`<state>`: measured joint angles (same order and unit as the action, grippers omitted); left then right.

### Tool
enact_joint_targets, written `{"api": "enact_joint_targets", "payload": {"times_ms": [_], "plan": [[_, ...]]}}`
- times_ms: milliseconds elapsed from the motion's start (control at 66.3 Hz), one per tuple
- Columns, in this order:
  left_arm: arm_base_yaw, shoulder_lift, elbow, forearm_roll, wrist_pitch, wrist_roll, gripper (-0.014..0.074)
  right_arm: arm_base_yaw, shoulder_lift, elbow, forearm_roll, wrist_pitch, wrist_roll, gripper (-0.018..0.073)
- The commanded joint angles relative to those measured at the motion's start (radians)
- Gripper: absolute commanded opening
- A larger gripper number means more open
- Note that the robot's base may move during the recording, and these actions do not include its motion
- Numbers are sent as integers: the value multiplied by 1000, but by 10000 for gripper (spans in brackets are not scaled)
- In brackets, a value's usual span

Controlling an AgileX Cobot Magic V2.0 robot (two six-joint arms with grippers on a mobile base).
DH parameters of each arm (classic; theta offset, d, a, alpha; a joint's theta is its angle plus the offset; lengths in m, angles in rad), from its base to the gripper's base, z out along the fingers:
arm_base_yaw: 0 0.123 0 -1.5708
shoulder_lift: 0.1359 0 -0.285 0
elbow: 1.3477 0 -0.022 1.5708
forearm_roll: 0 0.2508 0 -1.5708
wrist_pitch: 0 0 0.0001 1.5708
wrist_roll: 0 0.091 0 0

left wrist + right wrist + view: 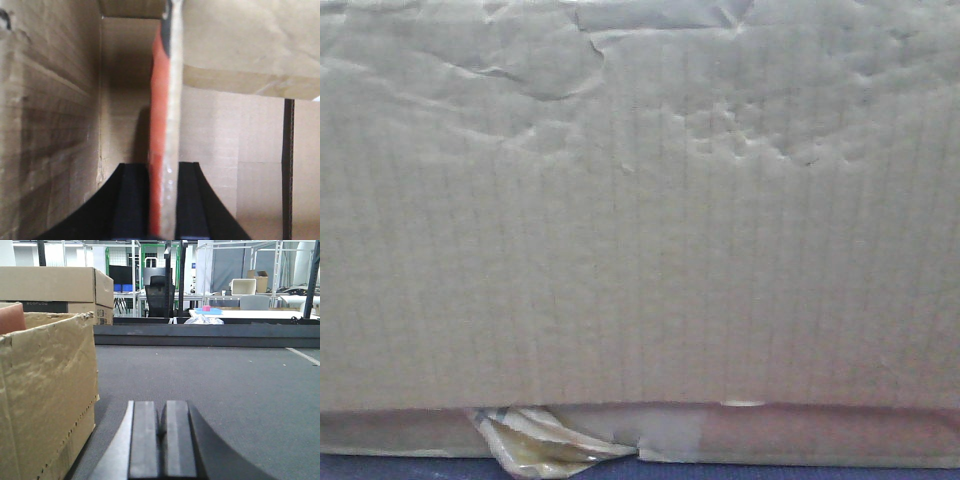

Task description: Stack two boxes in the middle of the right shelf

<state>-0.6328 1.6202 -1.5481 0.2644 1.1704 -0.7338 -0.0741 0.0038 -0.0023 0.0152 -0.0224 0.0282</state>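
Between the left jaws a box wall [172, 100] is clamped; the right jaws, closed and empty, sit beside a box [47, 390].

Two grippers: left gripper [162, 167], right gripper [163, 412]; one tape scrap [545, 450]; at least three boxes [45, 400] [50, 284] [102, 314].

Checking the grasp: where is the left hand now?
Left wrist view, bottom centre: the left hand grips a box wall, a cardboard face at picture left.

A tan cardboard box [640, 220] fills nearly the whole frame, its ribbed face dented across the top; a crumpled yellowish tape scrap [535, 445] sits at its lower edge, left of centre; a dark blue surface [420, 470] lines the bottom.
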Motion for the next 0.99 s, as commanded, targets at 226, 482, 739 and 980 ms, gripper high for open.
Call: {"api": "enact_joint_targets", "payload": {"times_ms": [226,482,739,980], "plan": [[-5,-7,-3,-22,-42,-10,272,-5,-4,2,3,-23,-2,-169],[-5,-9,-3,-33,-56,-10,332,-5,-4,2,3,-23,-2,-169],[-7,-29,-131,-33,24,27,332,-5,-4,2,-1,-124,-2,-169],[-7,-88,-302,43,51,116,330,-5,-4,-98,-48,-63,-2,-169]]}}
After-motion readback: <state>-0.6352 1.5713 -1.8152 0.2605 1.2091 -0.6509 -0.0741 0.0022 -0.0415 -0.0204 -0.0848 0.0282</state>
